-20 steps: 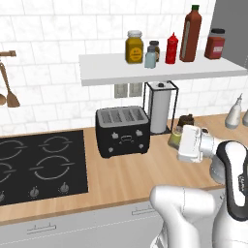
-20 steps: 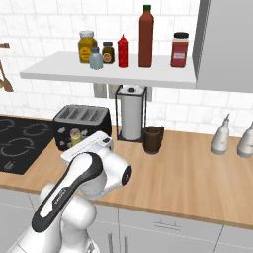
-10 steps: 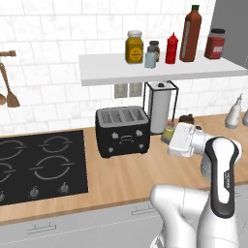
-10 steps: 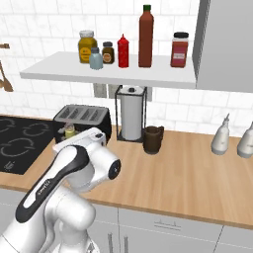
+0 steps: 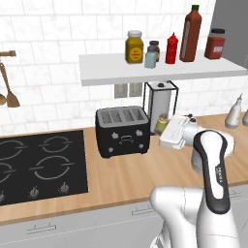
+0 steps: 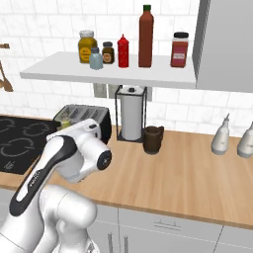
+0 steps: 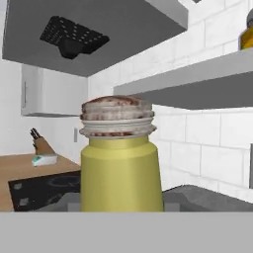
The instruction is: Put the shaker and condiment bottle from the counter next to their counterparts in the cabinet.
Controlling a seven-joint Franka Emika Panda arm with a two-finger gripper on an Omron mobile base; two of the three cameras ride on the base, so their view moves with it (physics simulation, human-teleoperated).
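Shaker (image 7: 120, 158) fills hand view, its base cut off below.

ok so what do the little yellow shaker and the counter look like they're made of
The shaker: its yellow-green body looks like matte plastic or glazed ceramic, evenly coloured and opaque; I can't tell which. Its cap looks like dull metal, ridged around the rim, with brownish mottling on top. The counter: light-brown wood with faint plank grain and a smooth, low-sheen finish, possibly laminate.

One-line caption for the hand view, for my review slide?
Yellow-green shaker fills the frame before the hand, with the white shelf above and the cooktop behind.
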